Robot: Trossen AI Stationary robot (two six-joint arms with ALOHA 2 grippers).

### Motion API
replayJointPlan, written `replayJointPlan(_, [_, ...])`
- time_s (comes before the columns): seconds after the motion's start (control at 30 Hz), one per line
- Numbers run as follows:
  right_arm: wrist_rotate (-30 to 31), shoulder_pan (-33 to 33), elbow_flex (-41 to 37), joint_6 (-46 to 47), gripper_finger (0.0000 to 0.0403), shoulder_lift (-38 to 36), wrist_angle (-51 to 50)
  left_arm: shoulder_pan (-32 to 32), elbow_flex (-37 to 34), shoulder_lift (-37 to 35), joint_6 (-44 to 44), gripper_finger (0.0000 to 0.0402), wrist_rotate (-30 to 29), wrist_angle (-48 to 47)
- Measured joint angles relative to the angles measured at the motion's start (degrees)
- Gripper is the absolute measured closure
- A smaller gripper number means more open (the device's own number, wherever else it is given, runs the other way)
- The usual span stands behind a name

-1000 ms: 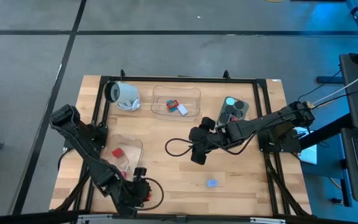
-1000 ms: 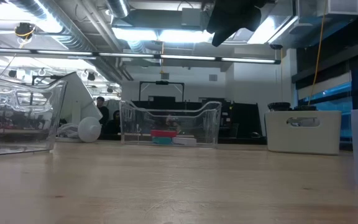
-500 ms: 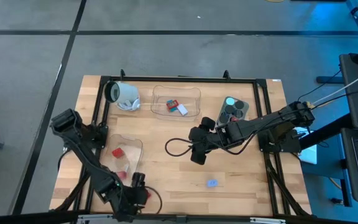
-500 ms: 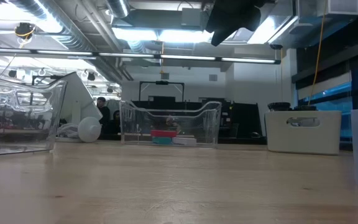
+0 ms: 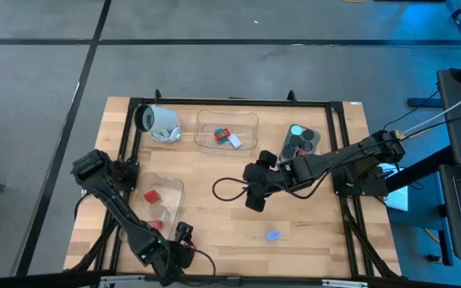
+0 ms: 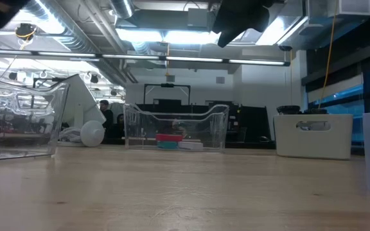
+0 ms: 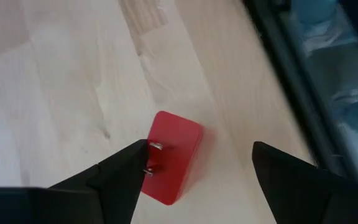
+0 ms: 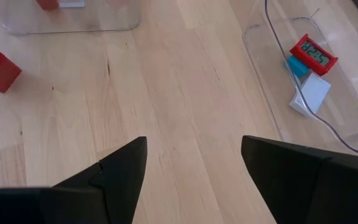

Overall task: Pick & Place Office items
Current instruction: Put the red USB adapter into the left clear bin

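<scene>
Left gripper (image 7: 197, 165) poised low at the table's near edge, toward its left corner, fingers spread wide around a red block (image 7: 171, 157). Block flat on the bare wood (image 5: 214, 224), close against one finger (image 7: 126, 171), well clear of the other. Best handled by centring first: shift sideways until the block sits midway between the fingers, drop until the tips nearly brush the wood, then close squarely on its flat sides to avoid pivoting or pushing it off the edge. Likely destination: the clear tray (image 5: 170, 186) near the left edge, already holding another red piece (image 5: 151, 196). Right gripper (image 8: 194, 165) waiting above mid-table, fingers apart, nothing between them.
</scene>
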Motion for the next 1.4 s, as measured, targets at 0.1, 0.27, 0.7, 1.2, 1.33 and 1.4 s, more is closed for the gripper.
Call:
replayJointPlan(0.1, [0.0, 0.01, 0.0, 0.0, 0.0138, 0.0, 0.15, 0.85, -0.02, 0.1, 1.15, 0.0116, 0.49, -0.2])
replayJointPlan(0.27, [0.0, 0.0, 0.0, 0.0, 0.0138, -0.02, 0.35, 1.76, -0.13, 0.21, -0.07, 0.0116, 2.76, -0.36])
replayJointPlan(0.7, [0.0, 0.02, 0.0, 0.0, 0.0138, -0.02, 0.35, 0.78, 2.38, 0.19, 1.08, 0.0116, 1.48, 0.22])
replayJointPlan(1.2, [-0.02, 0.01, 0.0, 0.0, 0.0138, -0.01, 0.77, 0.57, 2.34, 4.18, 10.16, 0.0108, 3.0, 2.77])
replayJointPlan(1.33, [-0.04, 0.02, 0.0, 0.0, 0.0138, 0.0, 0.79, 1.41, 2.34, 4.48, 11.58, 0.0098, 4.21, 2.37])
replayJointPlan(1.4, [-0.04, 0.01, 0.0, 0.0, 0.0138, -0.02, 0.81, 1.8, 2.34, 4.62, 13.39, 0.0093, 4.37, 2.18])
